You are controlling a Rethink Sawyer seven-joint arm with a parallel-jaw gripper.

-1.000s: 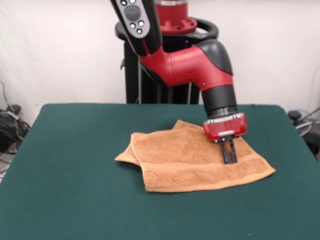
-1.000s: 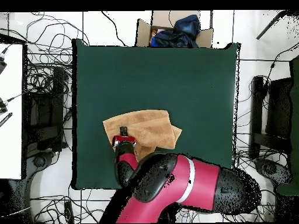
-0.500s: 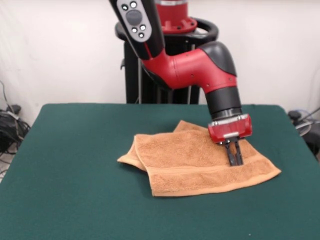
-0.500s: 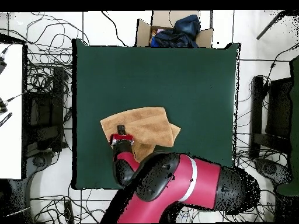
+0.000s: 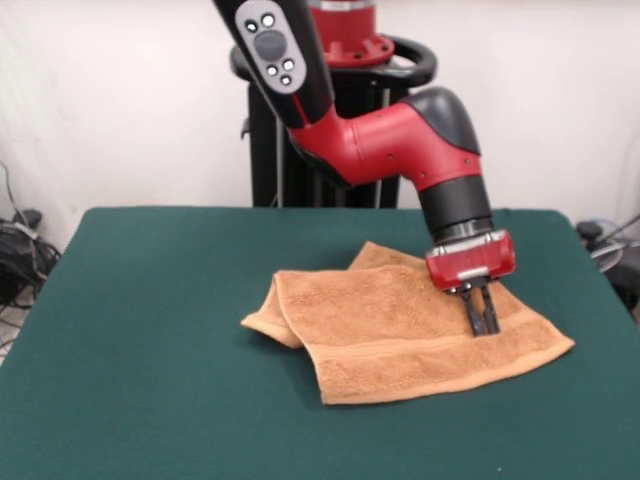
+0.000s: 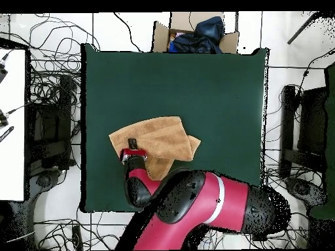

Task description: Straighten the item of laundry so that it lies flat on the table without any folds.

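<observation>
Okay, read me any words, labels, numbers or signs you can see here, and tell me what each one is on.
None can be read in either view.
The arm's button panel shows round buttons only, no legible marks.
The towel, the table and the hand carry no text.

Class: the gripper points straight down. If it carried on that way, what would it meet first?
The gripper already seems to touch the folded towel; pressing on, it would likely meet the table underneath.
</observation>
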